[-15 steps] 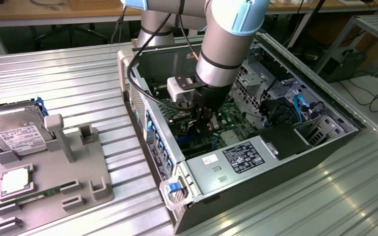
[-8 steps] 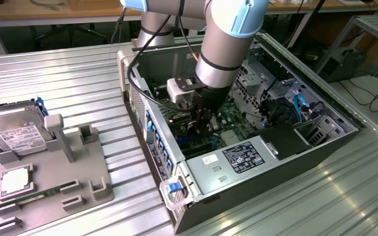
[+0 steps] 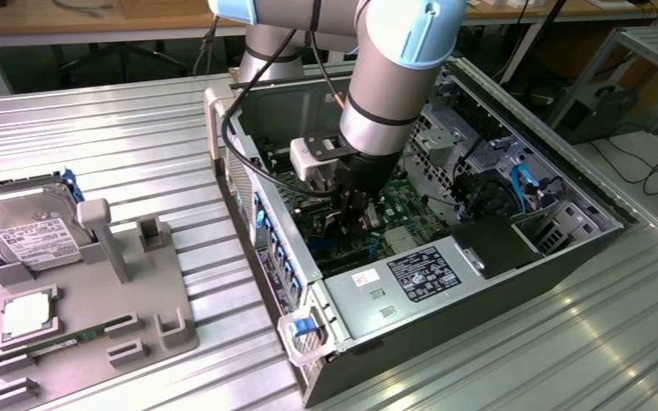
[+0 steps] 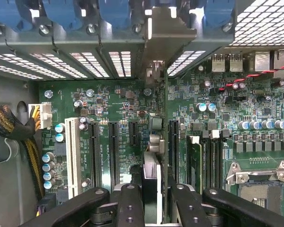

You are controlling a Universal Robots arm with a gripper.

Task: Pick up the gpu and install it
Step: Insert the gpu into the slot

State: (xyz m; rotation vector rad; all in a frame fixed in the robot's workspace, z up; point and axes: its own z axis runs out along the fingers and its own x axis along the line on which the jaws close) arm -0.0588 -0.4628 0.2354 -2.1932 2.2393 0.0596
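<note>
The pick-up looks done and the seating is what remains: the hand (image 4: 151, 198), closed on the gpu (image 4: 151, 182), holds the card edge-on just above the motherboard (image 4: 113, 101) inside the open computer case (image 3: 558, 248).

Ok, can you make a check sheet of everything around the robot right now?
Surface: ribbed metal table, with an open case on it.
Job's things: gpu edge-on above the motherboard, its bracket toward the case's slot covers; cannot tell if it is seated.
Clutter: grey tray with a hard drive and a memory stick.
Gripper: gripper inside the case, shut on the gpu.
Cables: black cable on the arm; blue cable and braided bundle in the case.
Surroundings: wooden bench behind.
</note>
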